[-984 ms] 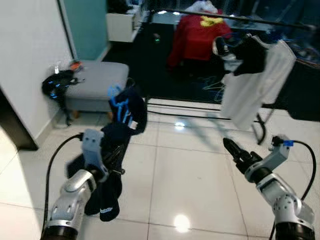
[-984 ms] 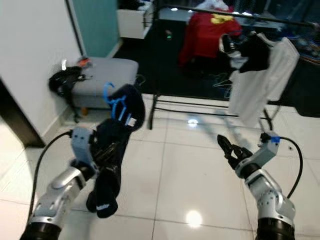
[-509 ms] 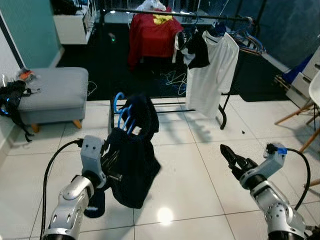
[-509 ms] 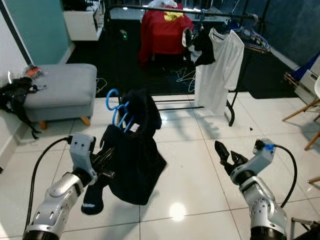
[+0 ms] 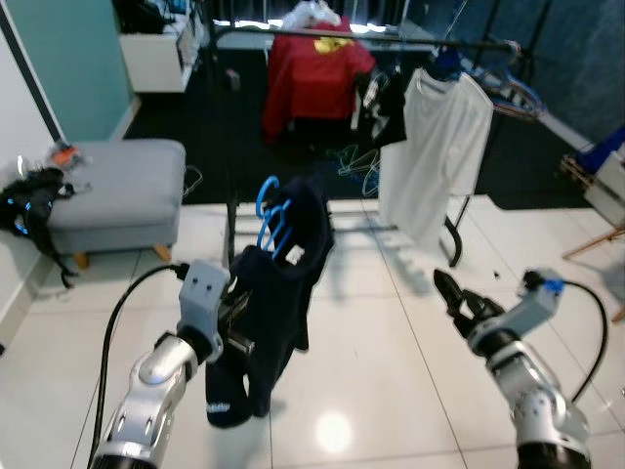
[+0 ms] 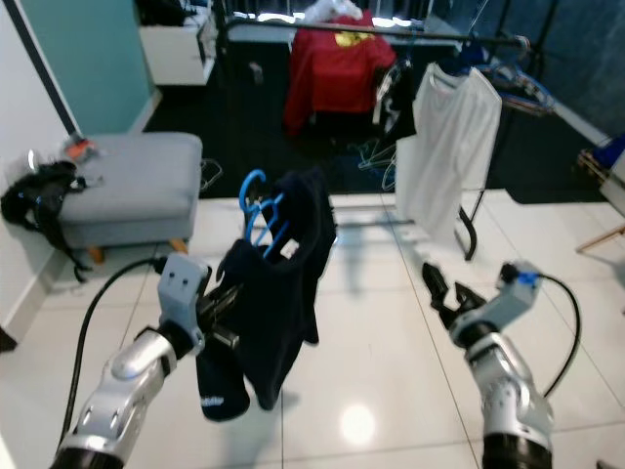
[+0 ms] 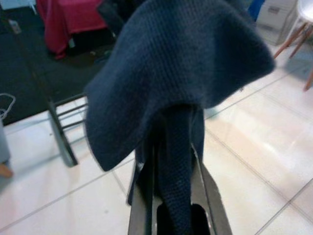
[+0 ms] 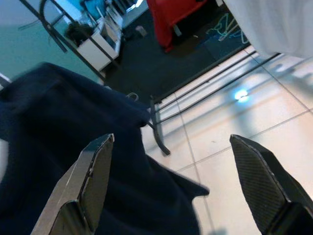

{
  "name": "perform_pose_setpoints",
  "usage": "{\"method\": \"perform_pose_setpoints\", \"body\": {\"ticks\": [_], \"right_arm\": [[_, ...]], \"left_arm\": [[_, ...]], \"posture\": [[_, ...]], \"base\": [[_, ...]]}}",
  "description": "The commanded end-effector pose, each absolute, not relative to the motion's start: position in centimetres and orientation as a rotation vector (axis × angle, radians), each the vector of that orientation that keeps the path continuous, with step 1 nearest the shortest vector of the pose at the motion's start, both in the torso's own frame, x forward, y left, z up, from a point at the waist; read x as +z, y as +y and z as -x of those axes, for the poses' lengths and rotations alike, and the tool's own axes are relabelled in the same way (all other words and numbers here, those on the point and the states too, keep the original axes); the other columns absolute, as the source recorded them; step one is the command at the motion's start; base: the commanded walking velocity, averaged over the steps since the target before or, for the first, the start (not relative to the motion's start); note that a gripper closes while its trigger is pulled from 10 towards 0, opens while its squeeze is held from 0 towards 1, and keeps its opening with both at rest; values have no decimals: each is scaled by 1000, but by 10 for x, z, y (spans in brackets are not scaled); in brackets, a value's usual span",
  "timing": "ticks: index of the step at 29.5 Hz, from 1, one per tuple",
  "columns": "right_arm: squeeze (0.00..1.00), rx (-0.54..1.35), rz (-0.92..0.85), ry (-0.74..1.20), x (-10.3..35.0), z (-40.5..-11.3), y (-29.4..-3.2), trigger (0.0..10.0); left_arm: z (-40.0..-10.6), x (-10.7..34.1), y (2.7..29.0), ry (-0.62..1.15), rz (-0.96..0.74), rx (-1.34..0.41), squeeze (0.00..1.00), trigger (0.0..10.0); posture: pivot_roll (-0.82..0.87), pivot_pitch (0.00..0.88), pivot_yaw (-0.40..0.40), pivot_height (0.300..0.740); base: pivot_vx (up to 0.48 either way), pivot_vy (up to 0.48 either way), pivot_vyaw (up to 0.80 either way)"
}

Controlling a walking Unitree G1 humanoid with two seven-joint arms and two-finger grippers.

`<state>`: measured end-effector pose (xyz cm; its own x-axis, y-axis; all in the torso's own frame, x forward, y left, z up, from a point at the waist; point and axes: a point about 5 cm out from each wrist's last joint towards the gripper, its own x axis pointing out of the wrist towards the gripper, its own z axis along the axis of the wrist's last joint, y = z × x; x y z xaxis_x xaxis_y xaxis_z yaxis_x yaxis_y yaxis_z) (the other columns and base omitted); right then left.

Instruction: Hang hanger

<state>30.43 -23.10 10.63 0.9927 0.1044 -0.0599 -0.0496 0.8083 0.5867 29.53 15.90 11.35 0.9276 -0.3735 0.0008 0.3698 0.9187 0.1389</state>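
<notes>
A blue hanger (image 5: 275, 209) carries a dark navy garment (image 5: 285, 289) that droops toward the floor. My left gripper (image 5: 237, 330) is shut on the garment's cloth just below the hanger; in the left wrist view its fingers (image 7: 141, 215) pinch a fold of navy fabric (image 7: 176, 88). My right gripper (image 5: 455, 299) is open at the right, apart from the garment, with nothing between its fingers (image 8: 93, 176). The clothes rack's black rail (image 5: 381, 33) runs across the back, holding a black garment (image 5: 314, 73) and a white shirt (image 5: 435, 147).
A grey ottoman (image 5: 117, 191) stands at the left, with a black bag (image 5: 29, 195) against the white wall. Loose hangers lie on the dark carpet (image 5: 356, 161) under the rack. A wooden chair leg (image 5: 598, 240) shows at the right edge. White tiles (image 5: 391, 391) spread ahead.
The whole view has shifted as I turn and move, and the rack now sits ahead. The garment has swung in my left gripper's hold. The right gripper stays open.
</notes>
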Motion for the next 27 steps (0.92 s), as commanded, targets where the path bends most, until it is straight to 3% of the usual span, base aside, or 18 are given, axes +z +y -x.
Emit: {"method": "perform_pose_setpoints", "body": {"ticks": [1,27], "right_arm": [[0,38,-613,91,103,-300,-242,10000],[0,42,-622,65,103,-304,-236,10000]], "left_arm": [[-298,131,152,-106,-142,-397,0,10000],[-305,157,133,-149,-205,-386,0,10000]], "posture": [[-33,75,-36,740],[-27,75,-30,740]], "base": [[480,0,-800],[471,0,-31]]}}
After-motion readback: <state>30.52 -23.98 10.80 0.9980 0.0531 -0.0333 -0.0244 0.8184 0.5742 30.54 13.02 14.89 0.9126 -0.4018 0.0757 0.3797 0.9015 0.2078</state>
